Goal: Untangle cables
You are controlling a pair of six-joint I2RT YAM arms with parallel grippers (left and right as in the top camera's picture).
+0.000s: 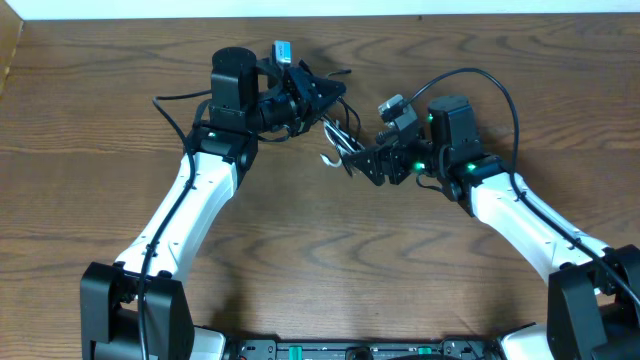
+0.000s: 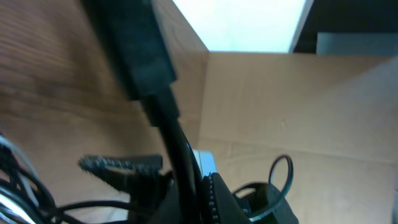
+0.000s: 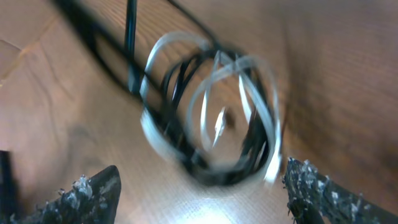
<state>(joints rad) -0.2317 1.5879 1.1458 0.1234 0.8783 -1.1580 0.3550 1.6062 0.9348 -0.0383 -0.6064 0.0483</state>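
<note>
The cables hang above the middle of the wooden table, toward the far edge, in the gap between the two arms. They are one small tangle of loops, black and white cords wound through each other. A curl of the white cable sticks out on the near side.

The left gripper points into the tangle from the far left. Its claw is pinched shut, and a black cord runs straight down past its ridged fingertip in its own camera, so it looks to be clamped on that cord (the exact contact is hidden under the black housing). Behind it stands a tan board, cardboard by the look of it.

The right gripper faces the tangle from the right, just beside it. Its claw stands wide, one rough pad at each lower corner of the wrist view, holding nothing. The coil hangs ahead of and between them, touching neither. That view is blurred, but the white loops and the black ones clearly overlap in a rough ring, with dark cords leading off to the upper left.
</note>
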